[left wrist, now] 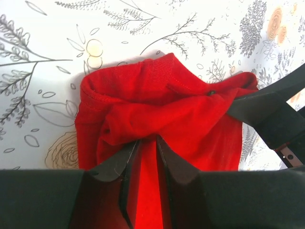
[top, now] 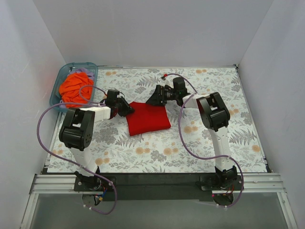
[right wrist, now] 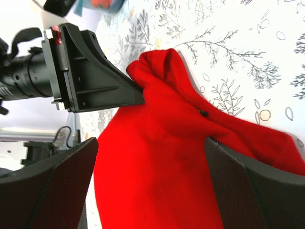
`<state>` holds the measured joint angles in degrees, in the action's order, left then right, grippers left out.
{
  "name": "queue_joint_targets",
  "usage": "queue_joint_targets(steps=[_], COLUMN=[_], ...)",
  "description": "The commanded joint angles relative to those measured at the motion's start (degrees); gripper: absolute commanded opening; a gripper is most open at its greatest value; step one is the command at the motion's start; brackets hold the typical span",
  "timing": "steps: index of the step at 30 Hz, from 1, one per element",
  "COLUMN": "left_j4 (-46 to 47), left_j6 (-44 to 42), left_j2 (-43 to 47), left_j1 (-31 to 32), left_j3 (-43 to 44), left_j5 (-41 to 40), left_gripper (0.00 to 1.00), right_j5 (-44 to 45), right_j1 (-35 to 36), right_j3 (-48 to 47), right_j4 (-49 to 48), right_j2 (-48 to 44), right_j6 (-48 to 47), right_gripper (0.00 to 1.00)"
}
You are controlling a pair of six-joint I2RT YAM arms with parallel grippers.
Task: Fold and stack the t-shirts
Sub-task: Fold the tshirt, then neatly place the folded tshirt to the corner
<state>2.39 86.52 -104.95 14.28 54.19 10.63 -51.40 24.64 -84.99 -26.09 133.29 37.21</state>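
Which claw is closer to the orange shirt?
Left. The left claw pinches the red shirt at its left edge, on the side of the orange shirt. The right claw is open at the red shirt's far edge, farther away.

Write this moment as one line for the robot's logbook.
red t-shirt: folded, mid-table | left hand: pinching its edge | right hand: open over it | orange t-shirt: crumpled in bin | stack: not started
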Motion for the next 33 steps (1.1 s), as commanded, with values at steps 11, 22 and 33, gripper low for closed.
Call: queue_joint_targets(steps=[11,22,33], left_j4=[-10.6,-14.7,-15.4], left_j6=[-6.6,1.0,4.6], left_j2=[6.7,20.4,17.1], left_j1=[-0.6,6.4,4.7], left_j3=[7.2,-8.2,-14.7], left_j5=[-0.9,7.6,0.3], left_gripper=[0.55,0.36,0.19], right_j5=[0.5,-3.0,0.2], right_j1=[-2.2,2.6,-1.6], right_j3=[10.3,33.1,39.7], right_j4=[-5.5,-16.2,-19.3], right_j2=[-14.3,-28.2,-17.8], right_j6=[7.0,12.4,9.9], right_gripper=[0.98,0.98,0.98])
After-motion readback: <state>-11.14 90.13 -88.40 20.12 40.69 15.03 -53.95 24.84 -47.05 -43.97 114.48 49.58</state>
